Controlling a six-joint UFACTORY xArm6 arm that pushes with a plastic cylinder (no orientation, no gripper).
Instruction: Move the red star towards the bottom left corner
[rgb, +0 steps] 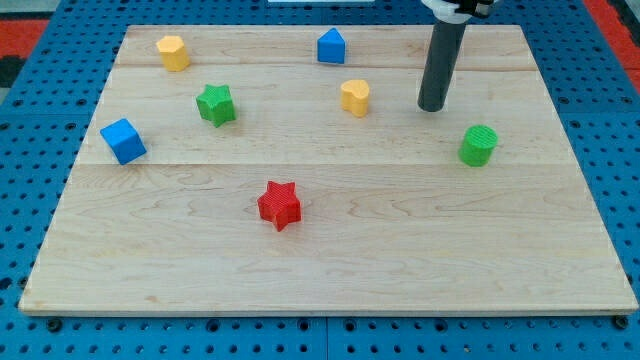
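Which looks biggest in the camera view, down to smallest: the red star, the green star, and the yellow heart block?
1. red star, largest as seen, though it also sits nearest the view's bottom, so nearness may add to it.
2. green star.
3. yellow heart block, close to the green star; unsure.

Bright, even overhead light, sharp focus across the wooden board (330, 250), colours vivid, short soft shadows hugging each block, a small dark shadow at my tip (432, 108), no harsh glare, board edges narrowing toward the view's top
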